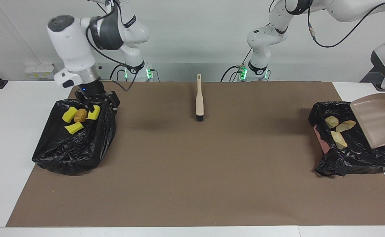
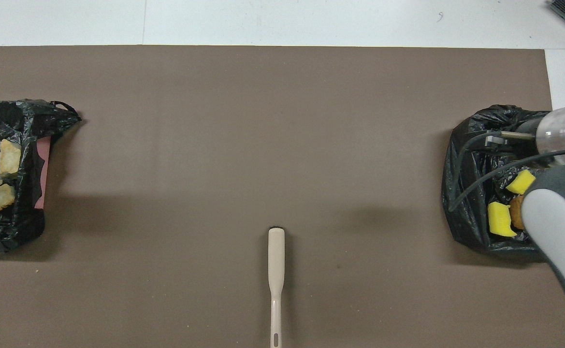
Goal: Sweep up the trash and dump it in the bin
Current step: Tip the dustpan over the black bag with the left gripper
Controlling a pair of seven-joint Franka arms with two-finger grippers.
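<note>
Trash lies in two places. Read as a clock on the facing view, a bin lined with a crumpled black plastic bag (image 1: 70,151) sits at nine o'clock, at the right arm's end of the brown paper mat (image 1: 192,171). It holds a brown crusty lump (image 1: 80,115) ringed by three bright yellow sponge-like wedges (image 1: 69,115), at the lump's nine, three and seven o'clock.

A second black-bagged bin (image 1: 353,158) sits at three o'clock, at the left arm's end. Three golden-striped croissant-like bread pieces (image 1: 338,140) lie inside it, close together.

The right gripper (image 1: 96,106) hangs over the mat-side rim of the nine o'clock bin, just above the wedges, its fingers spread wide with nothing between them.

The left gripper is out of frame past three o'clock and clenched. A beige plastic dustpan (image 1: 380,118) hangs tilted over the three o'clock bin, mouth sloping down toward the bread, its handle end running off the frame toward that arm's wrist, so the clenched pincer grasps it.

A beige long-handled brush with black bristles (image 1: 199,98) lies flat on the mat near twelve o'clock, handle toward the robots, well apart from both bins.
</note>
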